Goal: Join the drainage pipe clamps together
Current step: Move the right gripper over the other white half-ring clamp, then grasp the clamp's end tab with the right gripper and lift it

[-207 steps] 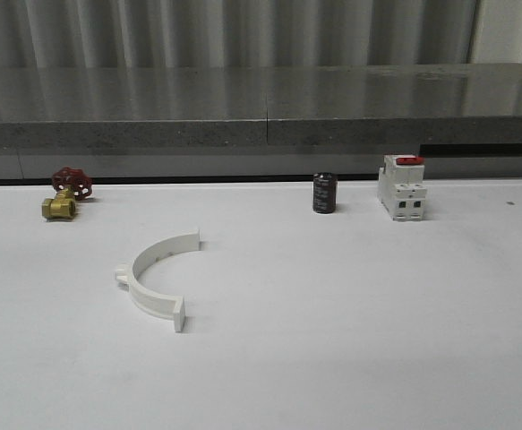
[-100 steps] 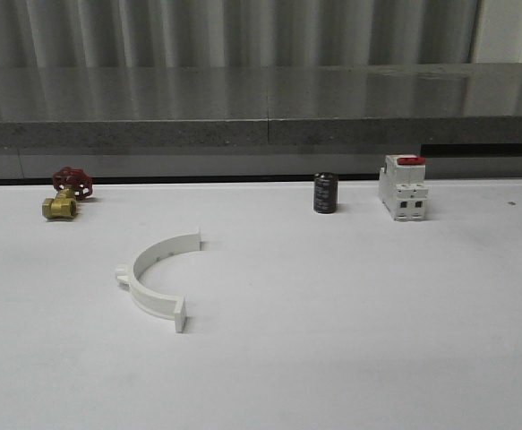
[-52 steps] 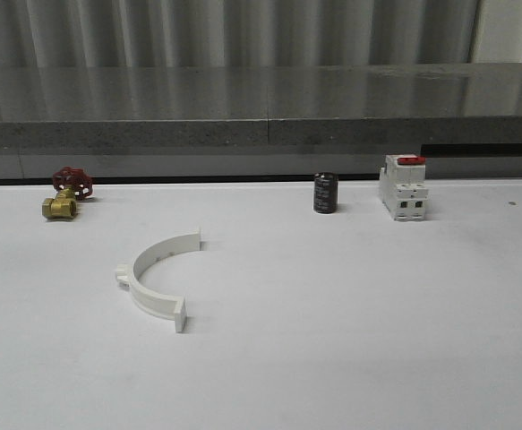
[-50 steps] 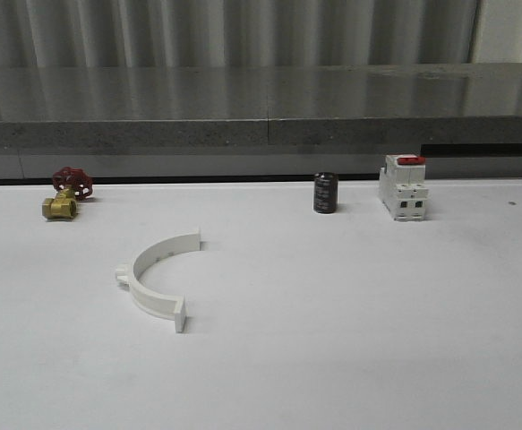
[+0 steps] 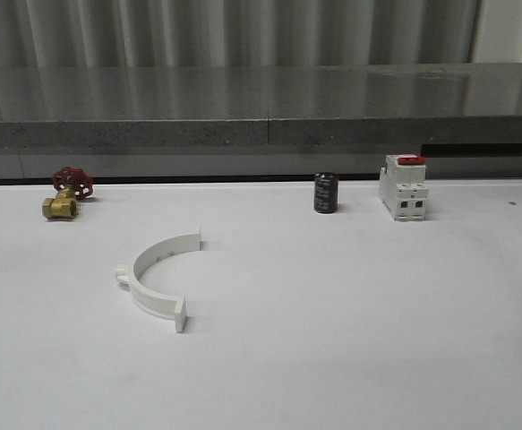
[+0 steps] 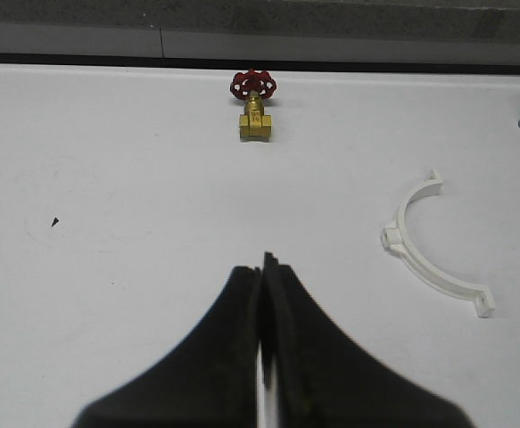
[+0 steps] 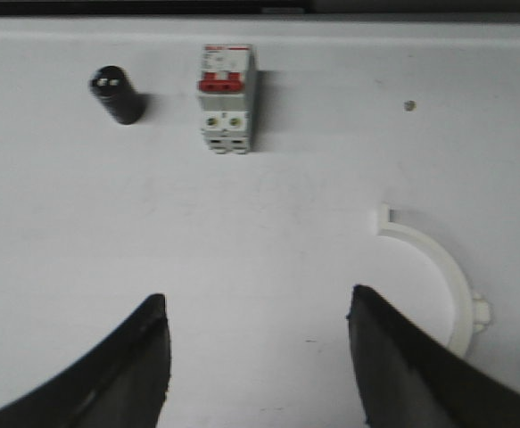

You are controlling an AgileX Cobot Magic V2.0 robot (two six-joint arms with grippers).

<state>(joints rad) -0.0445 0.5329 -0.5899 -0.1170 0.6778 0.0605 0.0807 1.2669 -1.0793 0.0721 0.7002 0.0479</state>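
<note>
One white drainage pipe clamp (image 5: 149, 296) lies flat on the white table, left of centre, with its open side facing right; it also shows in the left wrist view (image 6: 391, 239). My left gripper (image 6: 261, 267) is shut and empty, hovering over bare table well apart from that clamp. A second clamp half (image 7: 460, 308) lies beside my right gripper (image 7: 258, 308), just outside one fingertip (image 7: 358, 321). The right gripper is open, with only table between its fingers.
A brass valve with a red handwheel (image 5: 64, 193) sits at the back left. A black cylinder (image 5: 325, 193) and a white breaker with a red switch (image 5: 402, 186) stand at the back right. A grey ledge (image 5: 261, 107) runs behind the table.
The table objects have not moved. A dark shape has come into the top right corner of the front view.
</note>
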